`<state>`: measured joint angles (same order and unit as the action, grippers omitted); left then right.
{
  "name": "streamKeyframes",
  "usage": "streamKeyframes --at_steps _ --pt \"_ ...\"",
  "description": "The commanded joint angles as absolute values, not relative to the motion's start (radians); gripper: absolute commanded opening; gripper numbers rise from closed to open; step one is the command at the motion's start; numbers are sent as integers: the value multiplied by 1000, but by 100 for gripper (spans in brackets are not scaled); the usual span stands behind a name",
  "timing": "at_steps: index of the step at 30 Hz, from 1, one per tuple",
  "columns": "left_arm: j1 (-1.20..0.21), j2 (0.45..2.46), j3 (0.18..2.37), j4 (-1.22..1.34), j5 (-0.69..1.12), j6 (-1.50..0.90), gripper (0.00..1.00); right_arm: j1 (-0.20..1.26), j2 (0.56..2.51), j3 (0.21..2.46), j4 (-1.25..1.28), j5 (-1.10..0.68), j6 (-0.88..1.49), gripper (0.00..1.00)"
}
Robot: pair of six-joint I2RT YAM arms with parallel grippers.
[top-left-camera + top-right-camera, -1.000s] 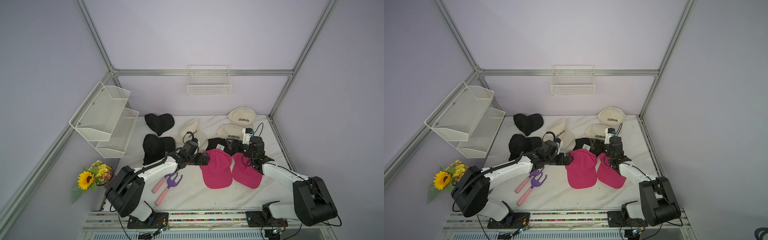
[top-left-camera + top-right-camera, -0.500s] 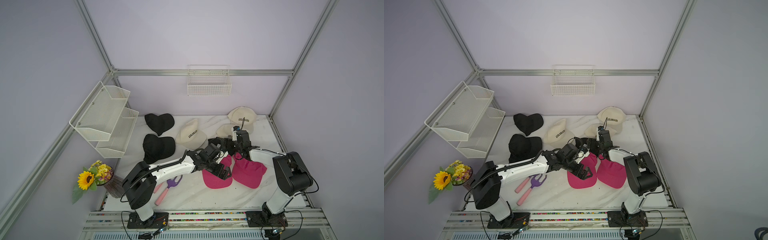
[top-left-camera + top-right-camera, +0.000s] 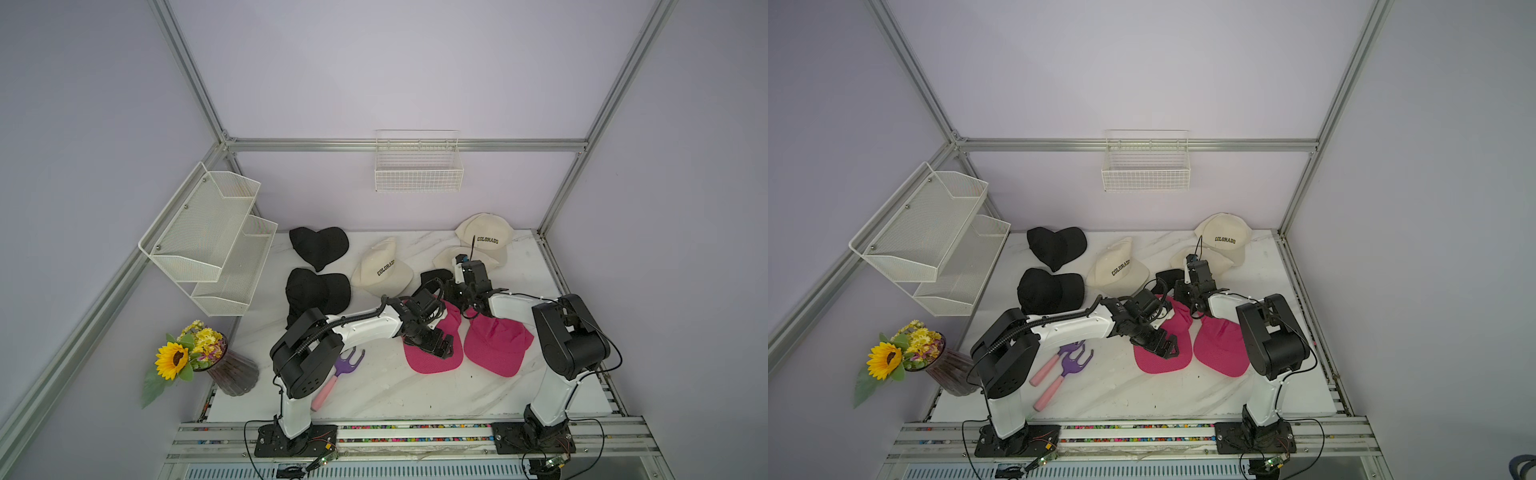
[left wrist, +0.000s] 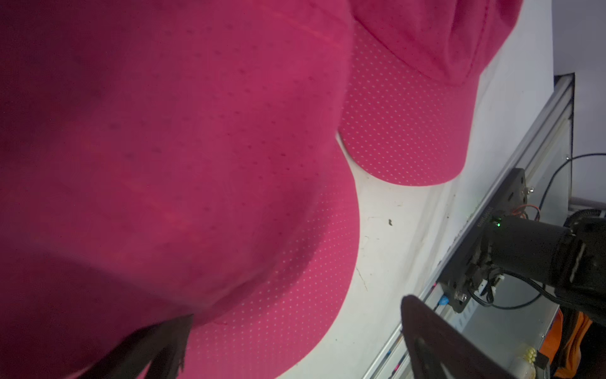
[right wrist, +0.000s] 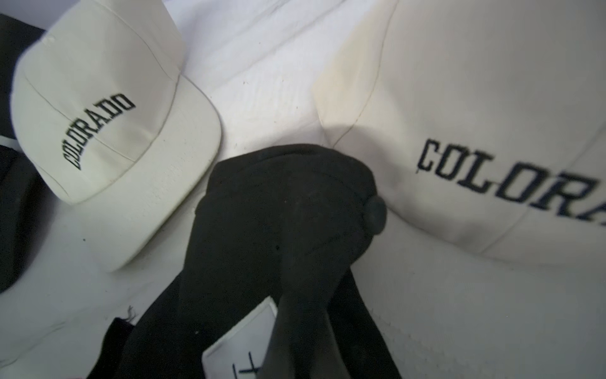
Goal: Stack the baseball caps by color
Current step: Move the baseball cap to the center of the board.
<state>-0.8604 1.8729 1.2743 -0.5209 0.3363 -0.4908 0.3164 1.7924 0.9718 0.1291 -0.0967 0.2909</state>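
Your right gripper (image 3: 451, 289) clamps the stray black cap (image 5: 288, 210), presumably for stacking; your left gripper (image 3: 434, 347) hangs splayed over a pink cap (image 3: 428, 365).

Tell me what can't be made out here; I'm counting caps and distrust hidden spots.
Middle black cap: top views, partly behind the right arm; right wrist view, lower part cut off by the edge.
Cream cap beside it: top views, lettering hidden by that arm.
Left pink cap: top views, crown under the left pincer; left wrist view, blurred close up.
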Motion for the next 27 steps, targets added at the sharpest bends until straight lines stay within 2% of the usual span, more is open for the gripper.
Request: streamKeyframes --at_steps 1,10,15,23,27 --pt "-806 1881 1248 -527 300 -535 100 313 1686 969 154 -62 304 0" --pt "-728 1977 1318 -475 286 -540 100 193 1467 916 282 119 419 0" --pt "-694 2075 1447 -465 285 -521 100 115 1379 873 387 71 413 0" --pt "-620 2296 1763 -532 225 -503 100 106 1321 844 399 55 393 0" --pt "-595 2359 1918 -532 289 -499 100 106 1295 808 441 -24 393 0"
